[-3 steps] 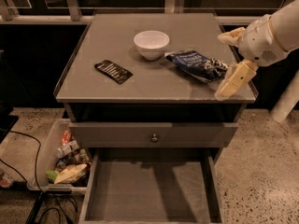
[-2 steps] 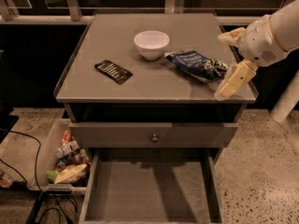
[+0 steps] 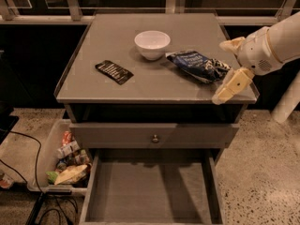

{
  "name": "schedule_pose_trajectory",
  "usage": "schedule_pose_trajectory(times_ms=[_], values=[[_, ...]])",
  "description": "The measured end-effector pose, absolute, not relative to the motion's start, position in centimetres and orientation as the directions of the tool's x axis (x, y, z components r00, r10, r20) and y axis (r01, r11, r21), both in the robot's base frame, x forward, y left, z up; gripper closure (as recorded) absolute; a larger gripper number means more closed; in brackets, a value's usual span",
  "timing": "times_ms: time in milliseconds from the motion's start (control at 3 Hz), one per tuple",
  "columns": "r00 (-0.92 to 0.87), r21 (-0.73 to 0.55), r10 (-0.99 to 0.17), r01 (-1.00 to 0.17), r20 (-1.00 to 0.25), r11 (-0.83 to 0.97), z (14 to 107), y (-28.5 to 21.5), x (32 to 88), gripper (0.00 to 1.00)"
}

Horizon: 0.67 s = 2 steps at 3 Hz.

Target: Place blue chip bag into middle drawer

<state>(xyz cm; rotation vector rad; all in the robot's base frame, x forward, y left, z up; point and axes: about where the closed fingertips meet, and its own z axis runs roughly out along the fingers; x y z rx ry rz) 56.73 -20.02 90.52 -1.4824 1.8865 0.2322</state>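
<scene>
Grabbing the blue chip bag (image 3: 199, 65) cleanly is the step in hand. It lies on the desk (image 3: 140, 86) at centre right of the frame, just right of the white bowl (image 3: 152, 43), not yet lifted. The gripper (image 3: 220, 72) sits at the bag's right end, spread wide, one finger above that end and one below; whether either touches the foil is hard to tell. Closing on the crinkled bulk rather than the thin edge looks wisest, since shiny foil slips. After that, lift clear of the desk's rim before going down to the middle drawer (image 3: 150, 191), open at the bottom of the frame.
</scene>
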Motion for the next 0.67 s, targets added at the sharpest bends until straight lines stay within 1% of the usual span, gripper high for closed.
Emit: schedule_pose_trajectory(times_ms=[667], values=[[-0.104, -0.268, -0.739, -0.891, -0.665, 0.366, 88.7, -20.3, 59.4, 0.0]])
